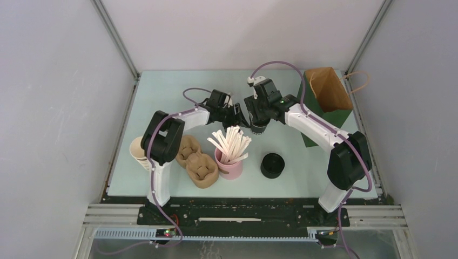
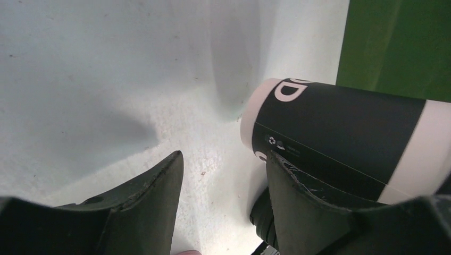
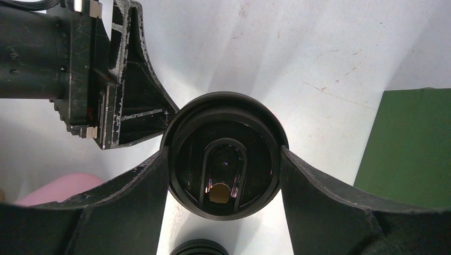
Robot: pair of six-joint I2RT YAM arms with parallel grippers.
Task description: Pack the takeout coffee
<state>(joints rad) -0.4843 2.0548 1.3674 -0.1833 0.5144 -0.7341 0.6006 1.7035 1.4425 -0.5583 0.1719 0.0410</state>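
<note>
Nearest the lens in the right wrist view are the two dark fingers of the right pincer, spread wide and pressed against opposite sides of the round black lid of the takeout coffee, so it holds the cup from above at the rim; whether the cup rests on the surface or hangs just off it I cannot tell. That coffee is at the back middle of the surface, beyond the pink straw holder, with the green paper bag standing open to its right, near but apart. The left pincer is partly open with only bare surface between its fingers and grips nothing; one finger sits just beside the cup's wall, as if steadying it. As for progress, I judge the cup lidded and grasped, so the preparing looks done; what is left is carrying it across to the bag, lowering it in upright and letting go. The pulp cup carrier, the stack of lids and the stack of cups lie nearer the arms' bases, apart from both pincers
</note>
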